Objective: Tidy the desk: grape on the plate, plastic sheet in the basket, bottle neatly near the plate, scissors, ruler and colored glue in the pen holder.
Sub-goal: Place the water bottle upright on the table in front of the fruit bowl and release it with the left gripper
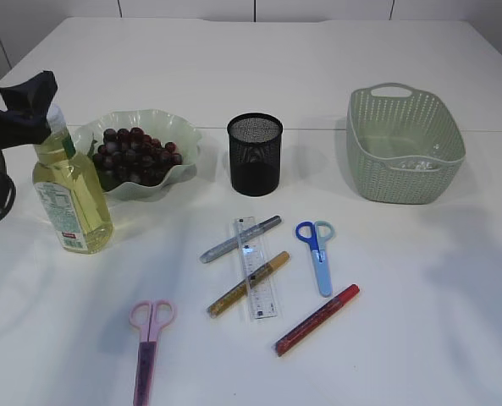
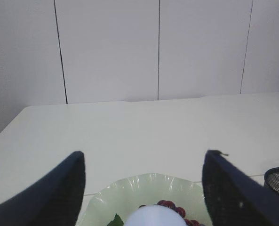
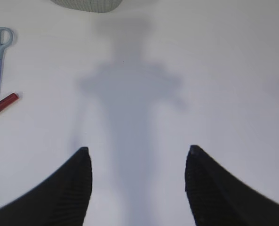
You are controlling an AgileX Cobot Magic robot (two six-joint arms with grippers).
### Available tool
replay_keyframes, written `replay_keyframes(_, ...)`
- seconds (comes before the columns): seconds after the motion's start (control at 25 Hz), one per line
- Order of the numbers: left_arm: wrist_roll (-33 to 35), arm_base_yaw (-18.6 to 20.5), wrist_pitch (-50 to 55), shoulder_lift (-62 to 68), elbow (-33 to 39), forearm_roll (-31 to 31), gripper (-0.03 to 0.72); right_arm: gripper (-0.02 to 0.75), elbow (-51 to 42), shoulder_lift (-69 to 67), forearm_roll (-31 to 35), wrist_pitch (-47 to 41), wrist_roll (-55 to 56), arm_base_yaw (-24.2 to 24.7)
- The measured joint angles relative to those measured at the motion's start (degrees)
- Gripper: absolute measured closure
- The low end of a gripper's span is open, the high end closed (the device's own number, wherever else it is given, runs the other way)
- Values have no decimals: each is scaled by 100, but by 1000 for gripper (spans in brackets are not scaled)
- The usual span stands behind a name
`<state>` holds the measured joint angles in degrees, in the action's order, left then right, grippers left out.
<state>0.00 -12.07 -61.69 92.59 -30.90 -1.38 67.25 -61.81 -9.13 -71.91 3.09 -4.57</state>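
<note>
On the desk, the bottle stands upright just left of the plate, touching or nearly so. The left gripper straddles its cap, jaws spread and not pinching. I would draw back, clear of the cap. The right gripper hangs spread, right of the plate.

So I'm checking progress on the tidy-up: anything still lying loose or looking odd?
Yes: the pen holder looks empty, while the ruler lies across a gold glue pen, with two scissors and other glue pens scattered on the table. Nothing looks spilled or damaged.
</note>
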Motion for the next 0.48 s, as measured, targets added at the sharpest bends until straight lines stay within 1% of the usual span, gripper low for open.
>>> replay_keyframes(0.2, 0, 0, 886, -673, 13, -9, 152, 248, 0, 0, 4, 0, 0, 0)
replay_keyframes(0.48, 0, 0, 2776, -1549, 25, -22, 157, 248, 0, 0, 198, 0, 0, 0)
